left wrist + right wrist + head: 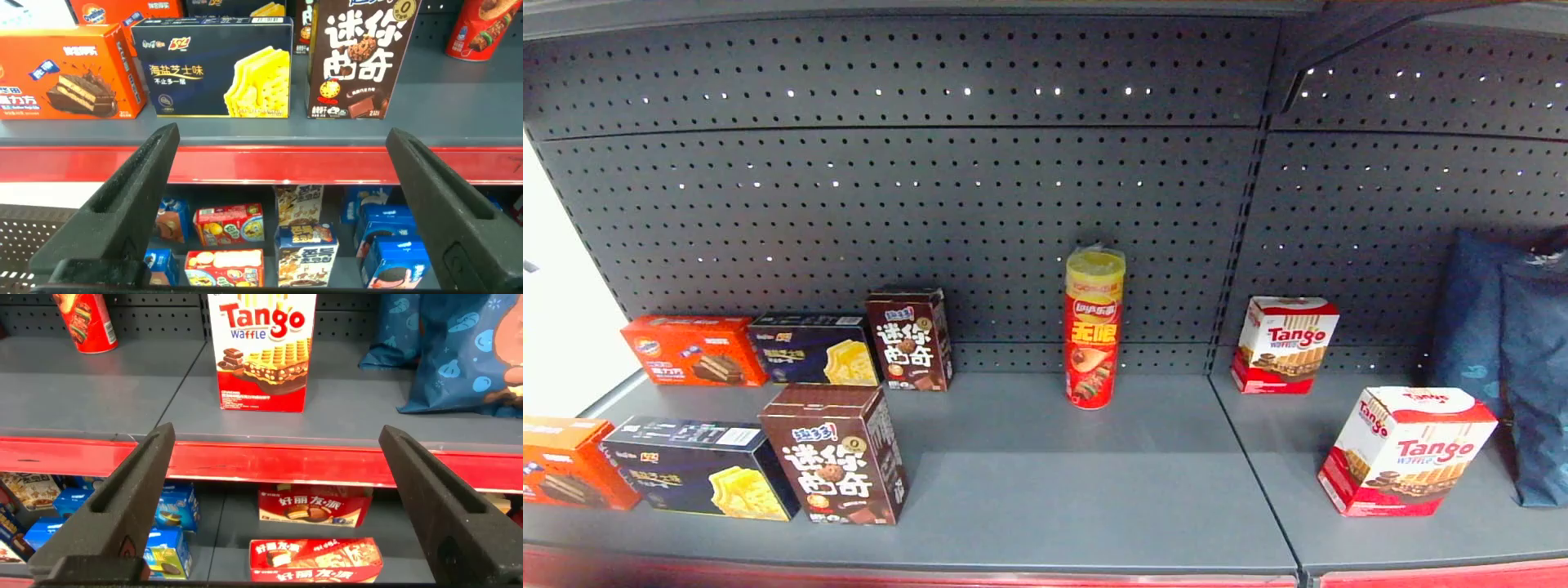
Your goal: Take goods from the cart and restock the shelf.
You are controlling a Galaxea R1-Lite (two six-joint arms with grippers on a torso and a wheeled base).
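A grey shelf (pixel 1045 482) carries goods. At its left stand orange boxes (pixel 693 349), dark blue cracker boxes (pixel 704 469) and brown cookie boxes (pixel 837 454), in two rows. A red chip can (pixel 1094 328) with a yellow lid stands upright near the back. Two white-and-red wafer boxes (pixel 1405 451) sit on the right section. My left gripper (pixel 282 204) is open in front of the shelf's red edge (pixel 278 159), below the cracker box (pixel 221 69). My right gripper (pixel 278 498) is open too, facing a wafer box (pixel 263 349).
Blue snack bags (pixel 1511 359) lean at the far right of the shelf. The lower shelf holds several small boxes (pixel 233 245) and red boxes (pixel 315 505). Bare shelf floor lies between the brown boxes and the wafer boxes. A perforated back panel (pixel 931 204) closes the rear.
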